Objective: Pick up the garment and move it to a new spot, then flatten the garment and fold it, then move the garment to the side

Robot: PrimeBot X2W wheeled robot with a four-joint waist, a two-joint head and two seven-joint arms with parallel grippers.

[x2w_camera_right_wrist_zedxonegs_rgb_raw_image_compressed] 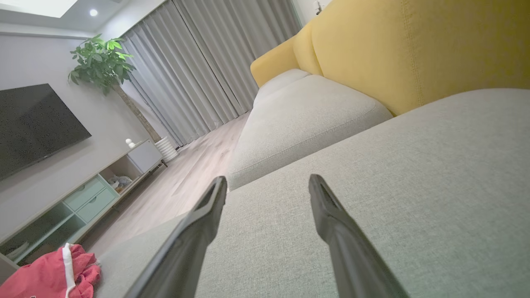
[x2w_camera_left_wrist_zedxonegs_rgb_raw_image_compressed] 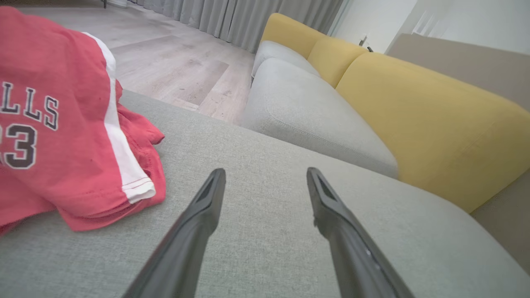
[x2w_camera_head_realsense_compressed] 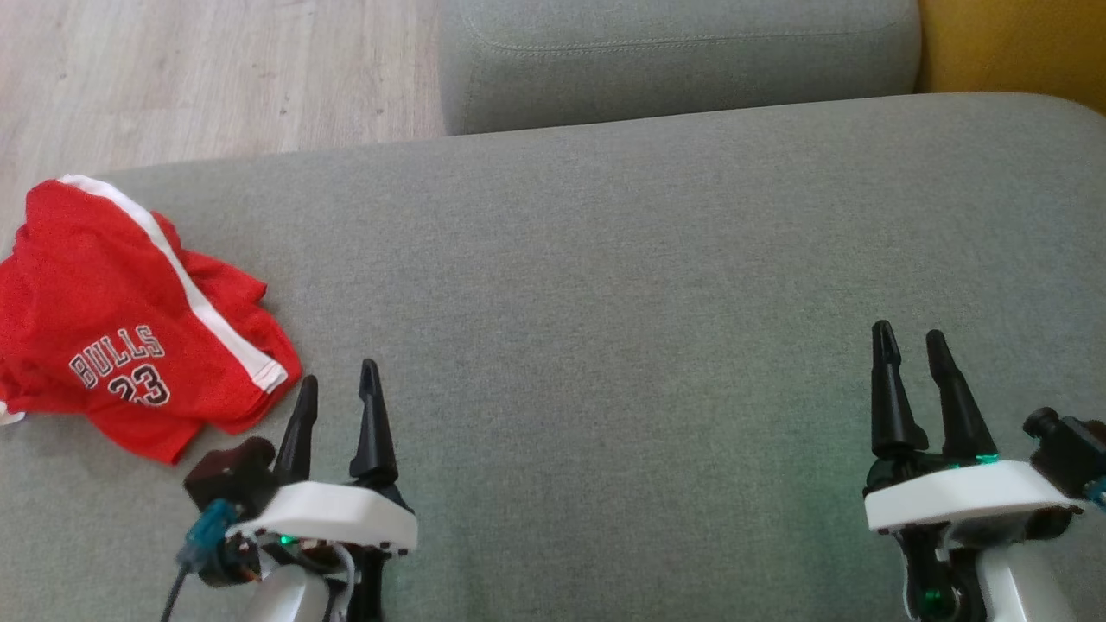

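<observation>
Left gripper [x2w_camera_head_realsense_compressed: 337,384] and right gripper [x2w_camera_head_realsense_compressed: 912,345] hover empty, jaws spread. The garment [x2w_camera_head_realsense_compressed: 130,320] lies bunched near the left; grabbing it seems next.

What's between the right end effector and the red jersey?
In the head view, bare grey cushion runs from the right end effector to the left end effector, which sits open just short of the jersey.

Grey sofa seat [x2w_camera_head_realsense_compressed: 648,259], yellow backrest [x2w_camera_left_wrist_zedxonegs_rgb_raw_image_compressed: 414,107], wood floor [x2w_camera_head_realsense_compressed: 216,78], curtains [x2w_camera_right_wrist_zedxonegs_rgb_raw_image_compressed: 198,74] — potted plant [x2w_camera_right_wrist_zedxonegs_rgb_raw_image_compressed: 99,62], television [x2w_camera_right_wrist_zedxonegs_rgb_raw_image_compressed: 33,124]
</observation>
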